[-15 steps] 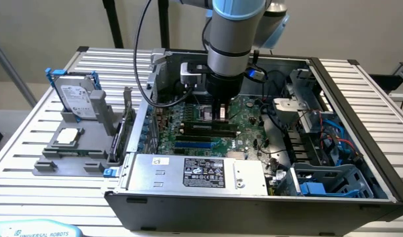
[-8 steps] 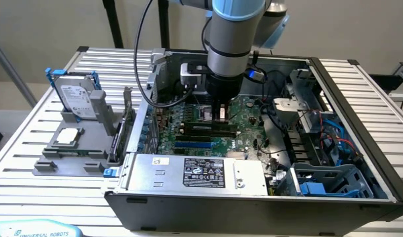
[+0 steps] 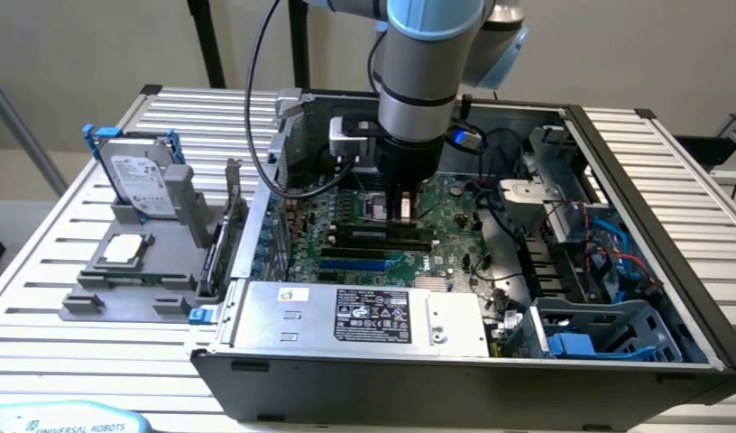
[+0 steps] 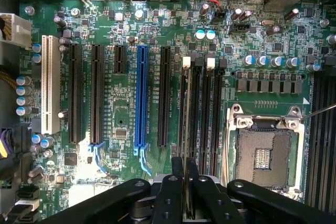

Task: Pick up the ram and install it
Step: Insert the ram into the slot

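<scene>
Fingers (image 4: 187,195) nearly shut, pinching the ram (image 4: 185,129) by its top edge, stick hanging straight below the fingertips over a slot (image 4: 195,114); likely light, stiff and easy to crack, so best held by the edges.

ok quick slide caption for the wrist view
Tool shut on the ram, held edge-on just above the motherboard memory slots, beside the empty processor socket.

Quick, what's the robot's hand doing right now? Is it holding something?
Hand: closed on the ram, holding it on edge above the motherboard inside the computer case.
</scene>
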Controlling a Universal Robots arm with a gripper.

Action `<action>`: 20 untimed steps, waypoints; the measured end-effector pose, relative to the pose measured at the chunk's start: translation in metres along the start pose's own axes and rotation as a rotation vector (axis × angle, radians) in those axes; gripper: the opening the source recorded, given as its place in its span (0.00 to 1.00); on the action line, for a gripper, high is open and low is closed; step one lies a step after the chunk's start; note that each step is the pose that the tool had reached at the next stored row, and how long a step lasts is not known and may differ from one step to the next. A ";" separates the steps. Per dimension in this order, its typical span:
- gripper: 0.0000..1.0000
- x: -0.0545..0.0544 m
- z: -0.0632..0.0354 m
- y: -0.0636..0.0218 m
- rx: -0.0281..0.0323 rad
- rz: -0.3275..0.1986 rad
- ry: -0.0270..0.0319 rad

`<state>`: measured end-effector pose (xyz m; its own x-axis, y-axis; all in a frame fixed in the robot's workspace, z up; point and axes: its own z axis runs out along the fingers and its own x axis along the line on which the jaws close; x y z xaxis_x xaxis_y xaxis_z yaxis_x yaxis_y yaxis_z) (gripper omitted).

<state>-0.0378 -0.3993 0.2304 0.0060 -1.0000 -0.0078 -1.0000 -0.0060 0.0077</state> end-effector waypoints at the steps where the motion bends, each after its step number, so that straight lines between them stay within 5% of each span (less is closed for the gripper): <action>1: 0.14 0.000 0.0002 0.0002 0.0000 0.000 0.0000; 20: 0.14 0.000 0.0038 0.0012 0.0000 -0.007 0.0005</action>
<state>-0.0390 -0.3993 0.2266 0.0133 -0.9999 -0.0073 -0.9999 -0.0133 0.0076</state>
